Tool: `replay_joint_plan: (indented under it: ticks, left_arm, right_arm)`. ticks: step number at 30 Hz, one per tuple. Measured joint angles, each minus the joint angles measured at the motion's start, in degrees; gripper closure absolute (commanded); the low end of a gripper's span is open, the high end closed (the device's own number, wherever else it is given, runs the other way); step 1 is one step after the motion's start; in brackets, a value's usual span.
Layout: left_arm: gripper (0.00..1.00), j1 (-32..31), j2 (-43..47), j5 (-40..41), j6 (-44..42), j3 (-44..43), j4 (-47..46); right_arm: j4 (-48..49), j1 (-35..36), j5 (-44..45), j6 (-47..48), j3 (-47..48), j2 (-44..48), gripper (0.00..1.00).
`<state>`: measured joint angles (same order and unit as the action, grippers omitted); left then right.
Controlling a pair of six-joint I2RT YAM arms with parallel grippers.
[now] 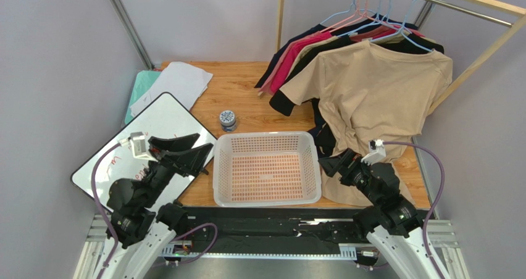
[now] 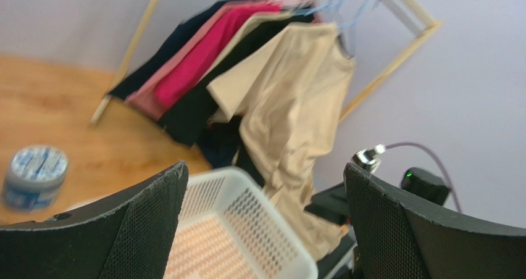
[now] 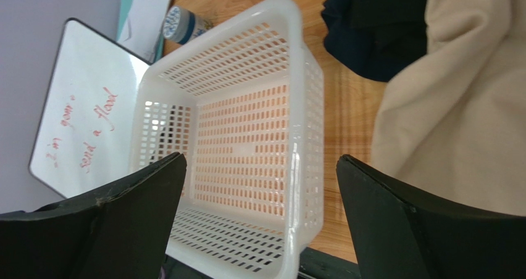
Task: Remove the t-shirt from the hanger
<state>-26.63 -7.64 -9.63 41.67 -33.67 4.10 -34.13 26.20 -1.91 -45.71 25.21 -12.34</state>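
Note:
A tan t-shirt (image 1: 376, 94) hangs on a light blue hanger (image 1: 404, 37) at the front of the rack, its hem pooling on the table by the right arm. My left gripper (image 1: 199, 151) is open over the whiteboard, far left of the shirt; in its wrist view the t-shirt (image 2: 296, 100) shows ahead between the open left gripper (image 2: 265, 166) fingers. My right gripper (image 1: 332, 163) is open, low beside the shirt's hem, holding nothing. The right wrist view has the t-shirt (image 3: 457, 118) to the right of the open right gripper (image 3: 260, 160).
A white perforated basket (image 1: 265, 135) sits between the arms. A whiteboard (image 1: 154, 121) lies at the left, a small round tin (image 1: 228, 119) behind the basket, white and teal sheets (image 1: 176, 81) at the back left. Other shirts (image 1: 305, 50) hang on the wooden rack (image 1: 478, 60).

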Motion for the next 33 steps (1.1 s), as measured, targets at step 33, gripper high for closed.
replay_joint_plan:
  ticks: [33]
  left_arm:
    - [0.02,0.0,-3.8,-3.7,2.7,-3.1,29.9]
  right_arm:
    - [-8.1,-22.8,22.7,17.7,66.7,-52.6,0.1]
